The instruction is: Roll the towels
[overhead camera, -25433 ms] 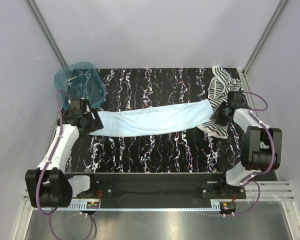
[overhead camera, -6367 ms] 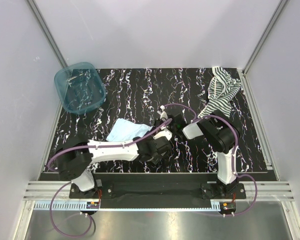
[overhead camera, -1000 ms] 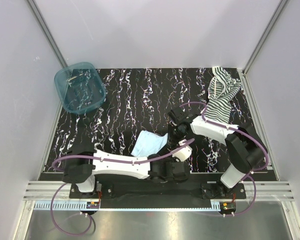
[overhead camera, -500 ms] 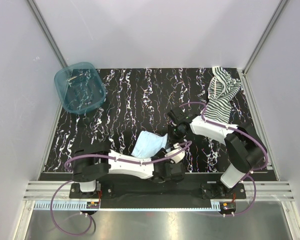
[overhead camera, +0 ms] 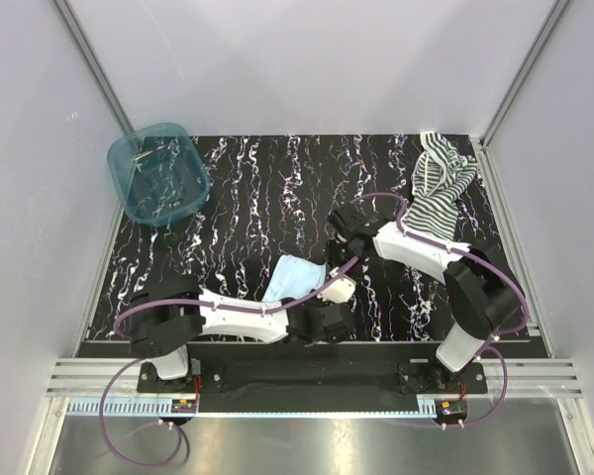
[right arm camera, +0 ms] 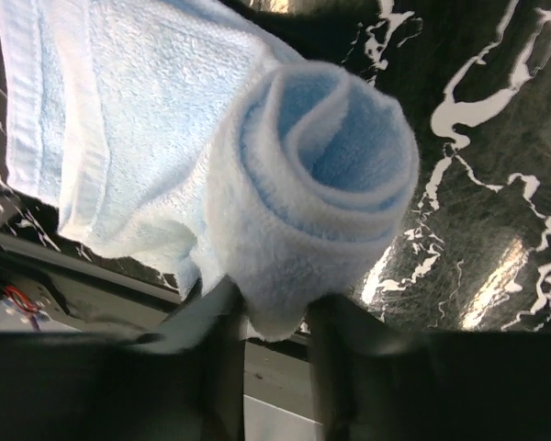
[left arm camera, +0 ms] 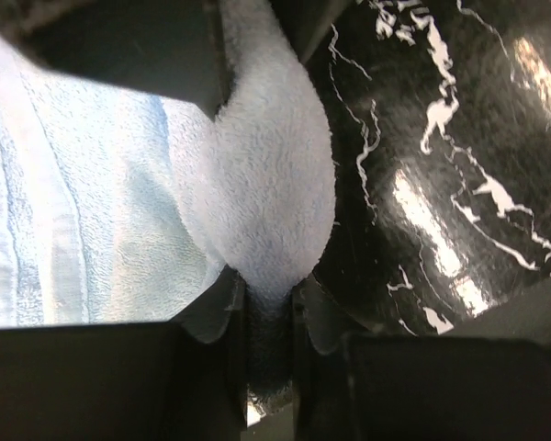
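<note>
Located near the front centre of the black marbled table top point(overhead camera: 257, 188): long pale blue terry towel point(overhead camera: 293, 279), gathered into a short, partly wound bundle between the two wrists. Seen end-on from the right wrist as a loose spiral of a few turns, hollow at the core. Flat hemmed tail trailing off to one side, not yet taken in. Thick, soft pile; turns slack rather than tight.

Left gripper point(left arm camera: 268, 308): closed on a rounded fold of the pale blue terry towel, fingers pressed against the cloth from both sides. Right gripper point(right arm camera: 271, 322): pinching the outer layer at the open end of the roll. Judged to be held at both places so that the wound part cannot spring open while the remaining tail is turned in. Step in hand judged as the closing part of the first roll.

Dark green-and-white striped cloth towel point(overhead camera: 438, 188): crumpled in a heap at the far right corner, well apart from both grippers, not rolled. Translucent teal plastic basin point(overhead camera: 115, 158): far left corner, away from the work.

Risk judged: slack core liable to collapse or unwind on release. Firmer tension advisable before letting go.
</note>
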Motion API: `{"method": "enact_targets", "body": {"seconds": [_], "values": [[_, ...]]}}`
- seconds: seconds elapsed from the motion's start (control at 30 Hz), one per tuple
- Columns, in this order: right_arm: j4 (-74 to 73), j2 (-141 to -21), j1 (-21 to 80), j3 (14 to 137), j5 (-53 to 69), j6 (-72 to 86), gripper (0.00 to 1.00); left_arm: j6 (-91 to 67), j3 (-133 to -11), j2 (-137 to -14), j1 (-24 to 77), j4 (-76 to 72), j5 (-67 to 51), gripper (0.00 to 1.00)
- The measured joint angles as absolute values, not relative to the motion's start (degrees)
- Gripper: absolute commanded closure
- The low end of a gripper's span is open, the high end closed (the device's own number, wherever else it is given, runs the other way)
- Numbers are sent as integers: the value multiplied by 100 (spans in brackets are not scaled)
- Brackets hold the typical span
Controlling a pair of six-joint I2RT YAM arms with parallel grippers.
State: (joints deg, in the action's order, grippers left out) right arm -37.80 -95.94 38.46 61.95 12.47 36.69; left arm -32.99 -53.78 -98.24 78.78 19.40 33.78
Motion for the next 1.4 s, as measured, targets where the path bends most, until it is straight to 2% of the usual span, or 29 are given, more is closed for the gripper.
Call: {"method": "enact_targets", "body": {"seconds": [0.1,0.27,0.43,0.53,0.7,0.83,1.03,1.17,1.4], "values": [[-4117,-9684,3813,6523,1094,3459,23,-3297,-5245,-9708,7701,1693,3201,100],[-4779,-9701,3413,7247,731,3162,17,-3297,-4886,-9397,7526,1278,2891,100],[-5006,-9279,2665,7736,346,3055,15,-3435,-4075,-8621,7113,635,2102,100],[-4919,-8689,2571,7721,329,3044,15,-3623,-3583,-8068,6825,397,1612,100],[-3979,-7553,2626,6818,1013,3251,15,-4093,-2611,-7271,6106,-495,438,100],[-3306,-7332,2626,5896,1581,3516,14,-4534,-2032,-7067,5330,-1332,-515,100],[-1986,-7295,2665,4464,2373,4080,15,-5334,-1223,-7185,4508,-2897,-1590,100],[-823,-7288,2853,3723,2689,4543,16,-5959,-823,-7758,4071,-4178,-2235,100],[1194,-8230,3564,3347,2821,5148,19,-6779,-659,-9124,3800,-6119,-2958,100]]}}
